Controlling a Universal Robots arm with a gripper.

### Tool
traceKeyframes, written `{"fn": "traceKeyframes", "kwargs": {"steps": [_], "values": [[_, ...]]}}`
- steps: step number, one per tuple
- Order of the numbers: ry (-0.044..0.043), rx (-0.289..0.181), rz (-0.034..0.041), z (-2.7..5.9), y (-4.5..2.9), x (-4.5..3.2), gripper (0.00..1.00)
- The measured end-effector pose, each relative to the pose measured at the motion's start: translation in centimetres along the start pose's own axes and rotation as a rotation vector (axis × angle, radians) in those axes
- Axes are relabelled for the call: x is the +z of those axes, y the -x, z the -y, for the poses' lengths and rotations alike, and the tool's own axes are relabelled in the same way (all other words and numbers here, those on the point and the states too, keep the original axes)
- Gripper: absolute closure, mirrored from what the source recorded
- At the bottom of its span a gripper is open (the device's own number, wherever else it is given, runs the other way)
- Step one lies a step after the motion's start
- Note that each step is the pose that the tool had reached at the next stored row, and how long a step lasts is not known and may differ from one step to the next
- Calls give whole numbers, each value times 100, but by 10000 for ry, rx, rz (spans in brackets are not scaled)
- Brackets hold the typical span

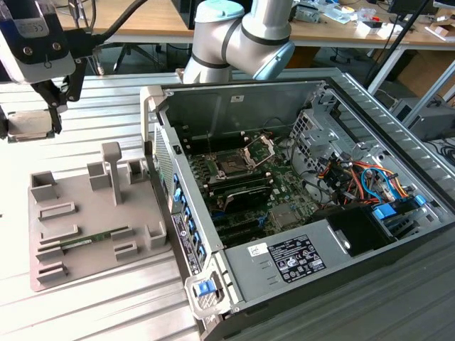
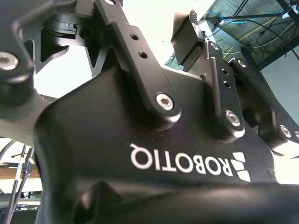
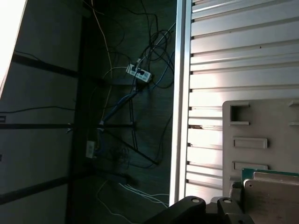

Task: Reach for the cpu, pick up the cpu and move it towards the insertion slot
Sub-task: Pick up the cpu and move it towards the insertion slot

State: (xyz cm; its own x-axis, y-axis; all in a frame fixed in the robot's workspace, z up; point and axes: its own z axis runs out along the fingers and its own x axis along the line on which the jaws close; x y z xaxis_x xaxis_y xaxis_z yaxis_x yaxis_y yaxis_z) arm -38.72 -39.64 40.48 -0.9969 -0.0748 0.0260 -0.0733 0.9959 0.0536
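In the exterior view the cpu (image 1: 27, 126), a flat pale silver-cream square, hangs in the air at the far left, above the slatted table and beyond the grey fixture tray. My gripper (image 1: 54, 117) is shut on its edge. In the first wrist view the cpu (image 3: 273, 196) shows its pale top and a green rim, with the black fingers (image 3: 201, 209) beside it. The insertion slot (image 1: 232, 168) is a dark square socket on the green board inside the open computer case, its silver frame (image 1: 260, 148) hinged up. It lies well to the exterior view's right of the gripper.
A grey fixture tray (image 1: 50, 266) with upright posts (image 1: 111, 170) lies below the gripper and holds a green memory stick (image 1: 89, 240). The case wall (image 1: 153, 135) stands between the tray and the board. Cables (image 1: 362, 177) and drive cages fill the case's right side.
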Motion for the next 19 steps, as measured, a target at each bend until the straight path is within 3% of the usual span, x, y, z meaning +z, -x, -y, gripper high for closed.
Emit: {"fn": "traceKeyframes", "kwargs": {"steps": [19], "values": [[4,3,-55,-7,18,-156,45]]}}
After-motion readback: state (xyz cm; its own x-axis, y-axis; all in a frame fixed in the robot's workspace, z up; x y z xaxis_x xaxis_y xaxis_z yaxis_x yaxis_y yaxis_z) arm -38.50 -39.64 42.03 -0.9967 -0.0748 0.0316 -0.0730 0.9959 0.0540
